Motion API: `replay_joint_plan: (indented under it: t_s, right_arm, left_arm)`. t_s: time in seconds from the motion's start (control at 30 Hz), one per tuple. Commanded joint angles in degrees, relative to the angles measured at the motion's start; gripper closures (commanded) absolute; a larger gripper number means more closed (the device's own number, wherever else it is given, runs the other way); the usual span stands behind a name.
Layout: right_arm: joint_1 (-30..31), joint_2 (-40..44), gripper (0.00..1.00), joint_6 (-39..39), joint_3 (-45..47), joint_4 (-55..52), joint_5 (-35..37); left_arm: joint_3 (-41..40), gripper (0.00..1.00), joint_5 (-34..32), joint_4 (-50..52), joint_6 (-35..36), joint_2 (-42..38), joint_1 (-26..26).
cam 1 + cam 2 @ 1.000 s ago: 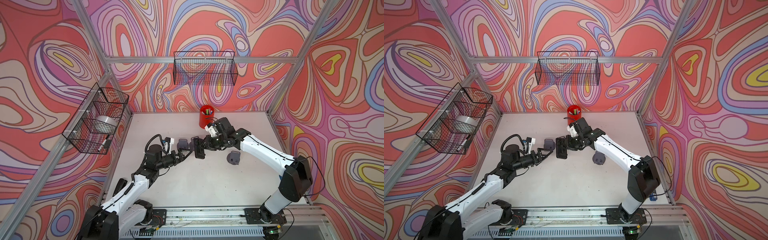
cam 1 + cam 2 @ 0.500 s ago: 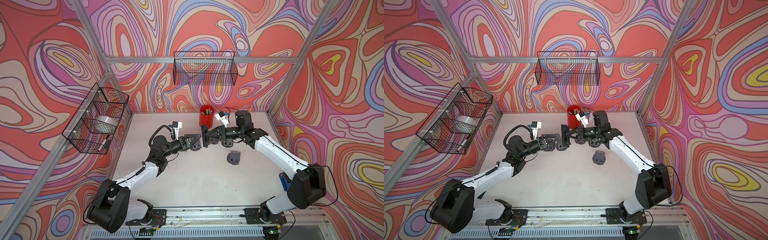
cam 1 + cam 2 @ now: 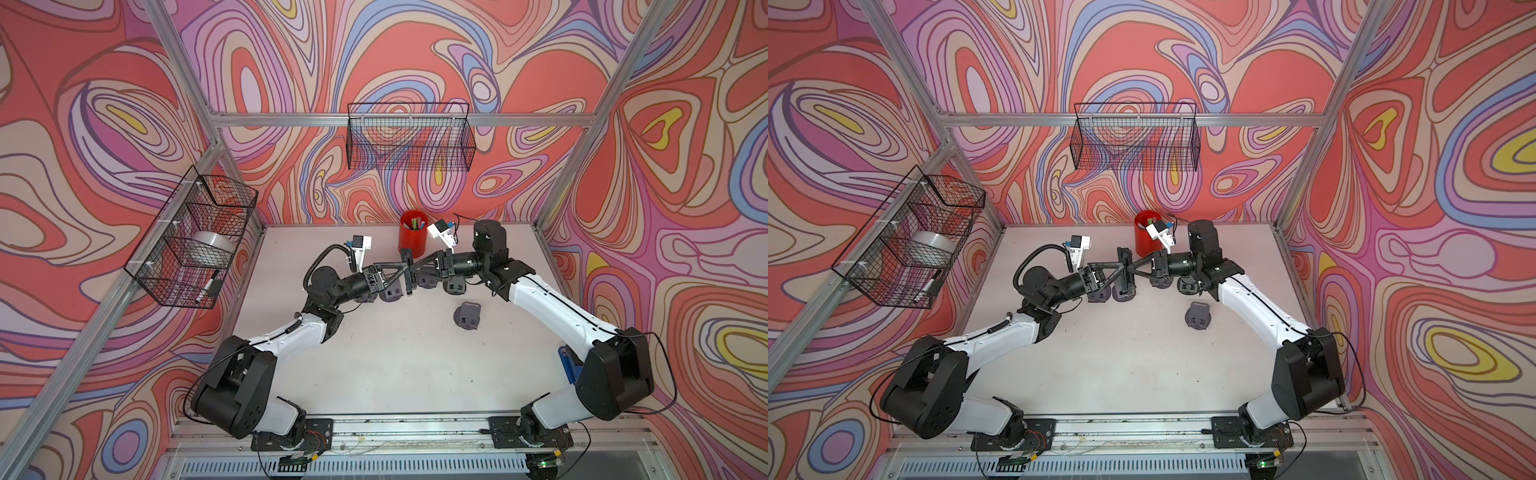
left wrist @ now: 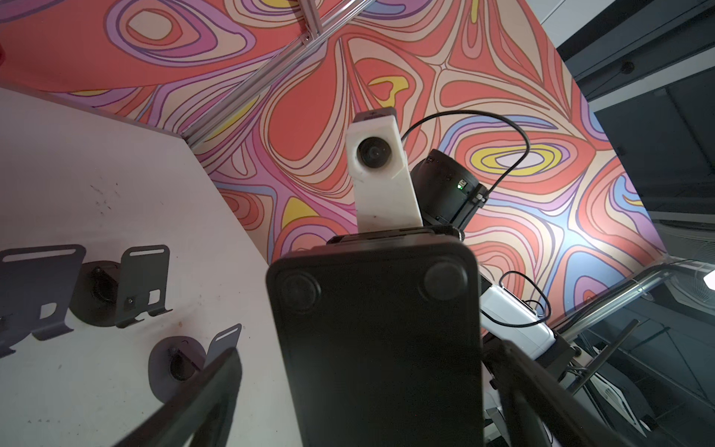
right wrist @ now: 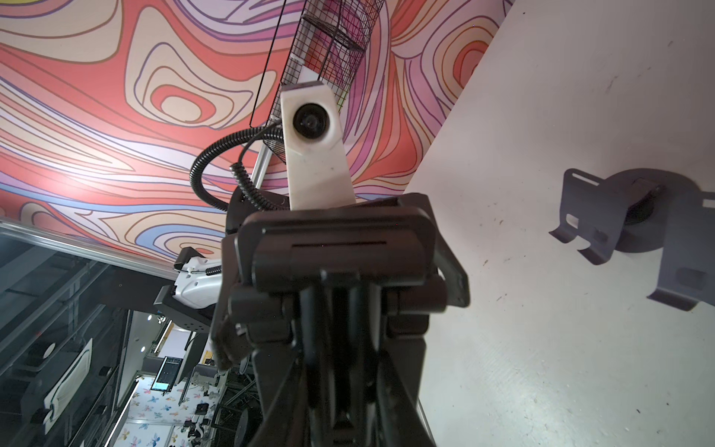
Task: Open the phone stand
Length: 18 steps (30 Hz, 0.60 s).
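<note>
1. The right gripper [image 3: 417, 270] is pinched on the phone stand [image 3: 405, 254]. In the right wrist view its fingers [image 5: 274, 394] close on the narrow middle stem below the slotted cradle [image 5: 336, 247].
2. The left gripper [image 3: 402, 270] is spread wide. In the left wrist view its fingers [image 4: 201, 394] flank the stand's base plate [image 4: 379, 329]. A gap shows on the side nearer the worktop [image 3: 395, 365]; whether the other finger touches, I cannot tell.
3. The stand hangs in the air between the two grippers, over the middle of the worktop's rear half, just in front of the red cup [image 3: 412, 241] at the rear edge. Seen edge-on it looks folded, so the opening appears not yet done.
4. To do this step well, the left jaws should probably close flat on the plate, clear of its round feet [image 4: 300, 288]. They should then swing it about the hinge while the right grip stays steady: a turn, not a pull. The swing should stay clear of the cup and of the grey stands [image 4: 127, 286] lying beneath.
5. Both top views show the stand only as a dark bar, with each gripper's jaws stacked one over the other, so their spread cannot be read there; the wrist views supply it. The left wrist view alone shows the plate's underside, the right wrist view the cradle face. The top views and the left wrist view place a lone grey stand [image 3: 1198, 318] nearer the front edge.
</note>
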State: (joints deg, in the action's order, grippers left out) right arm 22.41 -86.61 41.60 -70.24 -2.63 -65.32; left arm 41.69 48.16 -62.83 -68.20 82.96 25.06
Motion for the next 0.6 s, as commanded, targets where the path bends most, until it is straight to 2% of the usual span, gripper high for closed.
replay_joint_plan:
  t_s: [0.0,0.57]
  right_arm:
    - [-0.32,1.36,1.0,0.98,-0.72,3.55,-2.77]
    - [-0.49,0.79,1.0,-2.4,-3.19,0.73,-3.29]
  left_arm:
    - [2.55,0.05,2.32,-7.59,-2.33,0.86,0.92]
    - [4.44,0.08,2.99,-7.53,-3.62,2.1,3.11]
